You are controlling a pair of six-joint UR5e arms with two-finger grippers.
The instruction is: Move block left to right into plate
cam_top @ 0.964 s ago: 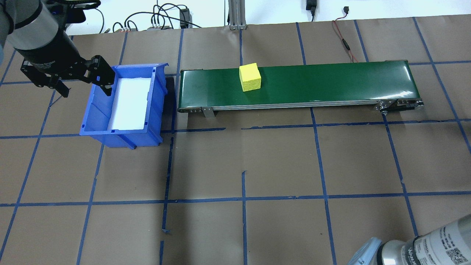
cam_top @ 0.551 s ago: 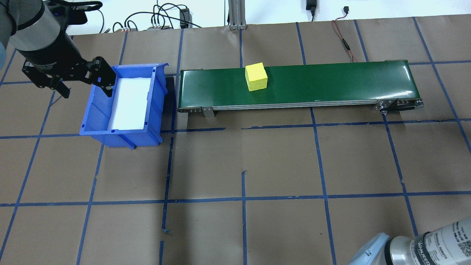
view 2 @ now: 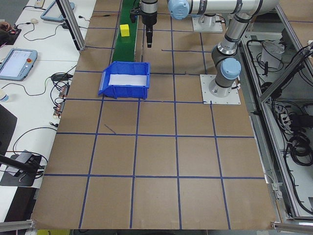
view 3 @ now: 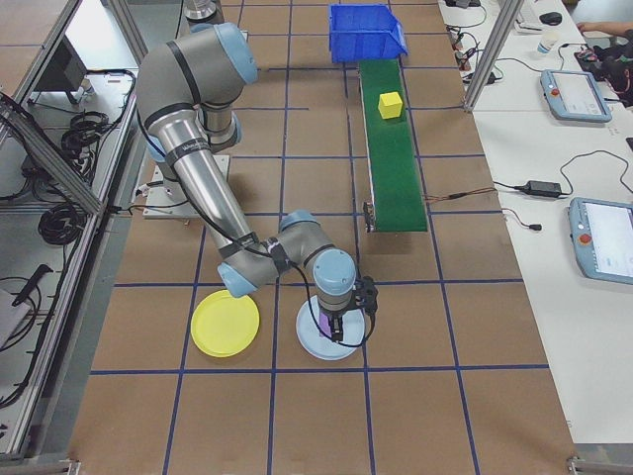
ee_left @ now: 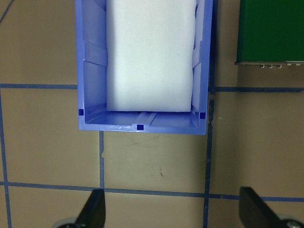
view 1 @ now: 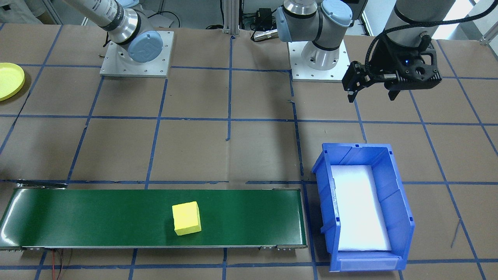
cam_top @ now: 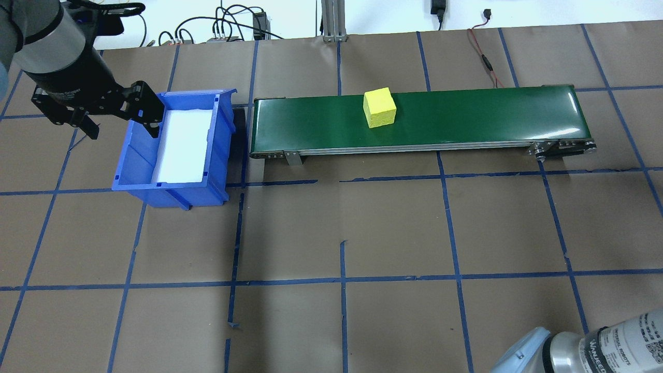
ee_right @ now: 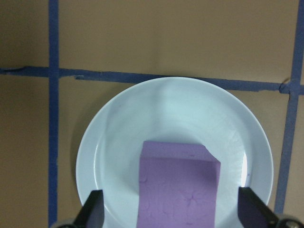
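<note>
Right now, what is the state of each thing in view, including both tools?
yellow block: resting upright on the green belt, not held.
blue bin: holds only a white liner, no block.
yellow plate: empty.
pale blue plate: holds a purple block.
left tool: open, empty, next to the bin.
right tool: open, fingers apart on either side of the purple block.
</note>
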